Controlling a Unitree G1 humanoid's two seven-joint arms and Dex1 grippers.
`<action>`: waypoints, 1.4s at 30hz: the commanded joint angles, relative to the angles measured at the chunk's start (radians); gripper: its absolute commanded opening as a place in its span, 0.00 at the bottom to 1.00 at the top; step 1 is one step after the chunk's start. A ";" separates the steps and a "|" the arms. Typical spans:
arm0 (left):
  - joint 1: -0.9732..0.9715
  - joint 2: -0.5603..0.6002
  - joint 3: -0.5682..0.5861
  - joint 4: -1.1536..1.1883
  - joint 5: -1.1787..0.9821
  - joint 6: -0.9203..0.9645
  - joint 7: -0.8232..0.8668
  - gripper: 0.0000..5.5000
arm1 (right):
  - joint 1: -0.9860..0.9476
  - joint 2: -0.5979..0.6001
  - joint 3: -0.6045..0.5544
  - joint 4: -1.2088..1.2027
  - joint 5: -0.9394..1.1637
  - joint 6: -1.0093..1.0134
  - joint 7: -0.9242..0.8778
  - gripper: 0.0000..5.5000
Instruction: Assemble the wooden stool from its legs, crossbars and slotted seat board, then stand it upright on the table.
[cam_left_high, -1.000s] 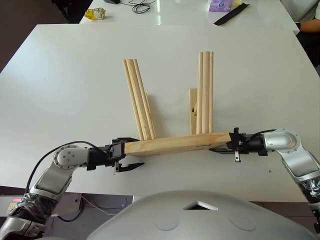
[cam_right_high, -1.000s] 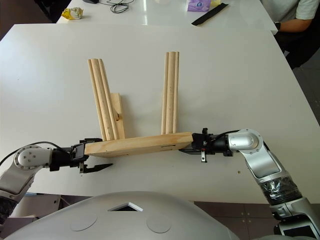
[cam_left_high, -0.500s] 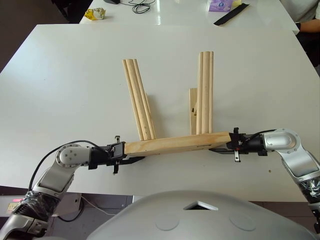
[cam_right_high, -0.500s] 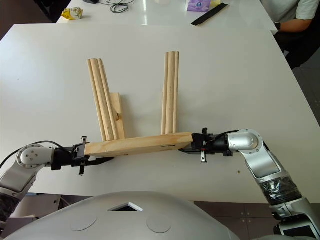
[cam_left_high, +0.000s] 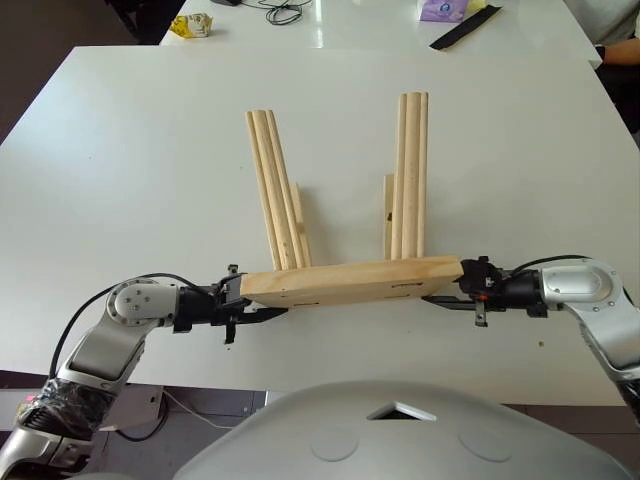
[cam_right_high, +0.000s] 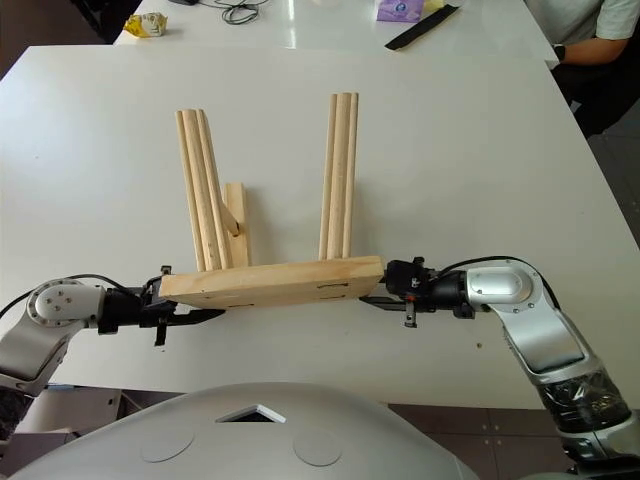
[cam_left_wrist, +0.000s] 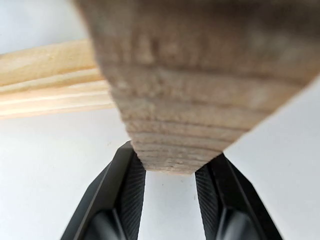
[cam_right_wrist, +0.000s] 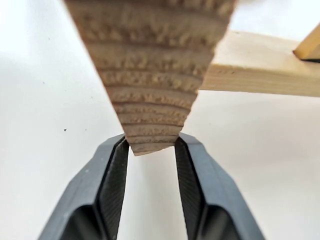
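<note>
Now the left fingers (cam_left_wrist: 131, 182) and right fingers (cam_right_wrist: 114, 175) both clamp the seat board (cam_left_high: 352, 281), levelled since earlier.

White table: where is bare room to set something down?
Bare: from the left wooden leg set to the white table's left edge, from the right wooden leg set to its right edge, and beyond their tips. Crowded near edge: left claw and right claw grip the pale wooden seat board.

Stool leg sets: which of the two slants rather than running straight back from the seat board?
The left leg set; its far end leans leftward, while the right leg set runs almost straight from the seat board.
</note>
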 joint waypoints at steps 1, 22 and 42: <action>0.016 0.005 0.135 -0.184 -0.173 0.172 0.084 0.24 | 0.034 -0.042 -0.150 -0.205 0.245 0.167 0.017 0.25; 0.020 0.418 0.561 -0.394 -1.409 0.894 0.445 0.24 | 0.096 -0.437 -0.768 -0.281 1.577 0.748 -0.335 0.25; -0.011 0.527 0.490 -0.161 -1.633 0.994 0.547 0.24 | -0.230 -0.779 -0.535 0.090 1.719 0.758 -0.271 0.25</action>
